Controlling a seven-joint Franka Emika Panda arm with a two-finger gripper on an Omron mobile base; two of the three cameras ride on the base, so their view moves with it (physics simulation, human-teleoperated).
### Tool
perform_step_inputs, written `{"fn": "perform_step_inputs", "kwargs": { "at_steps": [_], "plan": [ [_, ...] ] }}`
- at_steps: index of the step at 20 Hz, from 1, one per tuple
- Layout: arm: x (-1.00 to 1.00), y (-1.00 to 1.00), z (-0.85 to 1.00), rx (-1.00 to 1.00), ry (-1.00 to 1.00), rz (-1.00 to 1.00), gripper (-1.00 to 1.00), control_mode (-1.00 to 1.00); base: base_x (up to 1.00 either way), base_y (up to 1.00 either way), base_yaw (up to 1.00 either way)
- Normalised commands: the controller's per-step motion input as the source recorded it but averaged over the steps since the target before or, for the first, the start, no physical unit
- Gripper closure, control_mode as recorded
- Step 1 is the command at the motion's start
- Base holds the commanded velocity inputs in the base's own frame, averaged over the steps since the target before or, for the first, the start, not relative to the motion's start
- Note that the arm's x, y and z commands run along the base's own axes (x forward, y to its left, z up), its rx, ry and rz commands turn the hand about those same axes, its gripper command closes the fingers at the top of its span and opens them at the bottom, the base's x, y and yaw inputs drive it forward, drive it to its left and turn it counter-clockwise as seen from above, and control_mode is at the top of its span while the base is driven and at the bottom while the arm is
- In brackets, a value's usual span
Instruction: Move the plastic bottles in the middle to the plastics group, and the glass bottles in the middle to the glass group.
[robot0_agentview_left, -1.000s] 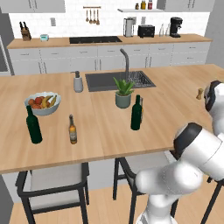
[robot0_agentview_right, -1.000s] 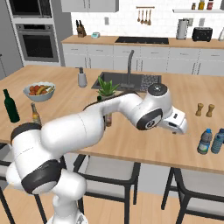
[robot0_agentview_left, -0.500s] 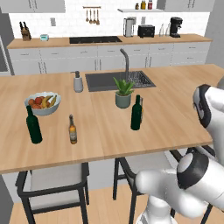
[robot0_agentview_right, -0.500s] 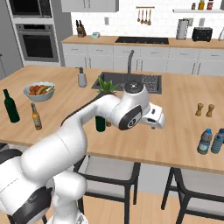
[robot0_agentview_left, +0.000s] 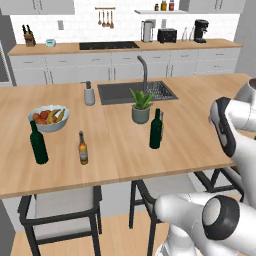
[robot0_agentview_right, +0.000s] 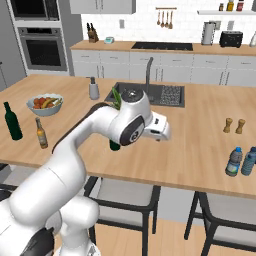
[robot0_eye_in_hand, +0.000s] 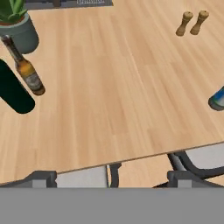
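Wooden island counter (robot0_agentview_right: 200, 135) is my landmark, and the things on it have kept their places over the last second; only my arm has moved. A second ago my hand hung over the right half of the counter, toward the two blue plastic bottles (robot0_agentview_right: 240, 161) that stand near its front right edge. Since then I have swung it back leftward, and now my gripper (robot0_agentview_right: 161, 127) hovers above the counter's middle, just in front of the sink (robot0_agentview_right: 170, 95), its jaws spread as wide as they go and holding nothing.

The middle glass bottles stand at the counter's centre, beside the potted plant (robot0_agentview_left: 141, 106): the tall dark green wine bottle (robot0_agentview_left: 156, 129) with the brown beer bottle (robot0_eye_in_hand: 25, 69) close against it. From my hand camera both sit at the left, the beer bottle in front of the plant pot, the wine bottle seen as a dark shape just beside it.

At the counter's left end the glass group waits: a green wine bottle (robot0_agentview_left: 37, 143) and a small amber beer bottle (robot0_agentview_left: 83, 148), near the fruit bowl (robot0_agentview_left: 48, 117). Two wooden shakers (robot0_agentview_right: 233, 125) stand toward the counter's right.
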Motion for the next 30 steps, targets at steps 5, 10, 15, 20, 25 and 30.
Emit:
{"fn": "perform_step_inputs", "kwargs": {
  "at_steps": [5, 10, 15, 20, 25, 30],
  "plan": [
    [-0.06, 0.52, 0.29, 0.0, -0.12, 0.01, -1.0, -1.0, 0.0, 0.0, 0.0],
    [-0.24, 0.67, 0.16, 0.0, -0.17, 0.04, -1.0, -1.0, 0.0, 0.0, 0.0],
    [-0.17, 0.81, 0.09, 0.0, -0.17, 0.06, -1.0, -1.0, 0.0, 0.0, 0.0],
    [-0.01, 0.75, 0.17, 0.0, -0.13, 0.04, -1.0, -1.0, 0.0, 0.0, 0.0],
    [0.03, 0.56, 0.16, 0.0, -0.02, 0.0, -1.0, -1.0, 0.0, 0.0, 0.0],
    [0.07, 0.25, 0.02, 0.0, -0.02, 0.0, -1.0, -1.0, 0.0, 0.0, 0.0]
  ]
}}
